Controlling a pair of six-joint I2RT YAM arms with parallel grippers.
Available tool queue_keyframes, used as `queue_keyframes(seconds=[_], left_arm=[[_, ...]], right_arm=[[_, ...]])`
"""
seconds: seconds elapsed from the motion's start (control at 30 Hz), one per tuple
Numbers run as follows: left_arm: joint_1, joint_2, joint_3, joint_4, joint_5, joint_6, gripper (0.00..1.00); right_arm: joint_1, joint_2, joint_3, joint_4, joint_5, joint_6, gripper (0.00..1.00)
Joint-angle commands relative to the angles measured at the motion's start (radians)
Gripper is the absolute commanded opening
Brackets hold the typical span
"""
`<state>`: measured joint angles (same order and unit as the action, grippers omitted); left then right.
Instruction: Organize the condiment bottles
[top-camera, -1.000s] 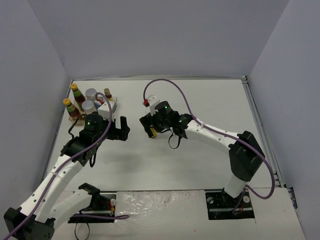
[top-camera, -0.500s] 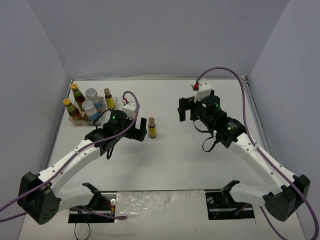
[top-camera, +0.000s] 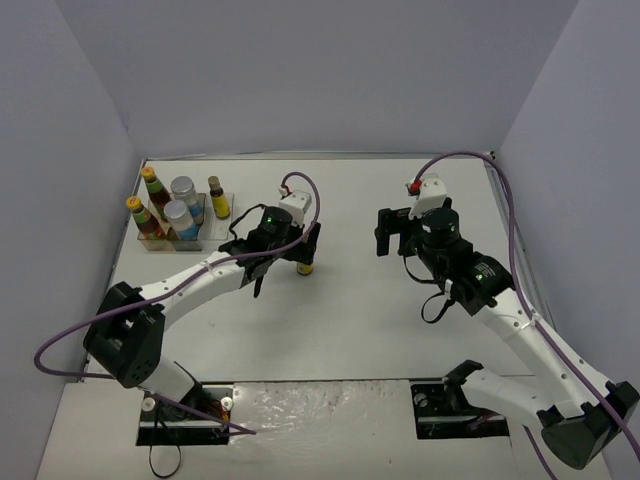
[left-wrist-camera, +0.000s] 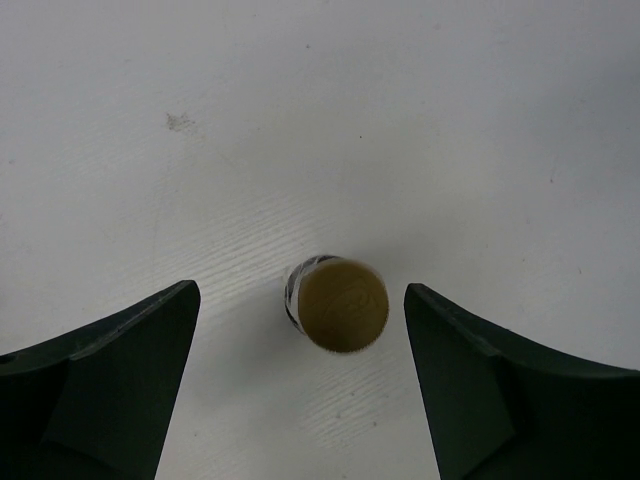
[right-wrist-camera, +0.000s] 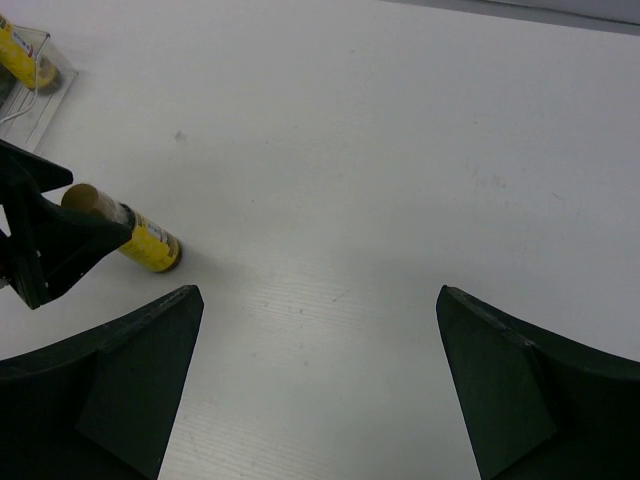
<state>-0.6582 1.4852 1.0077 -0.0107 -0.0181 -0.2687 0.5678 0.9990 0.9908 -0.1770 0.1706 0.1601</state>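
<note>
**Left hand**: open. Its two fingers stand on either side of one tiny yellow-labelled bottle. Bare surface shows in the gap on each side, and no contact is visible. This bottle stands upright on the surface, just left of centre and outside the rack. Its tan cap faces up toward the wrist camera.

**Left arm:** it extends from its base at the near left edge, reaching far and to the right. The wrist is turned so that the hand points down over the bottle.

**Right hand**: open wide and holding nothing. It hangs over the right half of the surface, well apart from the bottle, with its fingers directed left.

**Right arm:** it rises from its base at the near right, bends at an elbow by the right edge, and runs far and to the left.

**Clear rack**, at the far left of the surface, holds:
- two slim dark bottles with yellow caps, on its left side
- two squat jars with silver lids, in the middle
- one second tiny bottle with a yellow label, toward its far right

**Count:** six bottles in all, five in the rack and one on the surface.
</note>
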Motion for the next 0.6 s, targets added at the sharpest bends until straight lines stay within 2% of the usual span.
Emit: queue_keyframes(seconds=[0.0, 0.2, 0.23, 0.47, 0.57], left_arm=[[-0.003, 0.035, 0.087, 0.099, -0.015, -0.001, 0.74], [-0.005, 0.047, 0.087, 0.087, 0.0, -0.02, 0.46], [-0.006, 0.043, 0.086, 0.081, 0.001, -0.023, 0.44], [-0.008, -0.021, 0.081, 0.017, -0.024, -0.014, 0.07], [0.018, -0.087, 0.086, -0.024, -0.064, 0.004, 0.03]], right_arm=[[-0.011, -0.048, -0.002, 0.016, 0.047, 0.013, 1.0], [-0.016, -0.065, -0.011, 0.004, 0.066, 0.007, 1.0], [-0.016, -0.065, -0.012, 0.005, 0.069, 0.006, 1.0], [-0.019, -0.031, -0.005, 0.008, 0.066, -0.012, 1.0], [-0.02, -0.018, 0.003, 0.012, 0.064, -0.021, 1.0]])
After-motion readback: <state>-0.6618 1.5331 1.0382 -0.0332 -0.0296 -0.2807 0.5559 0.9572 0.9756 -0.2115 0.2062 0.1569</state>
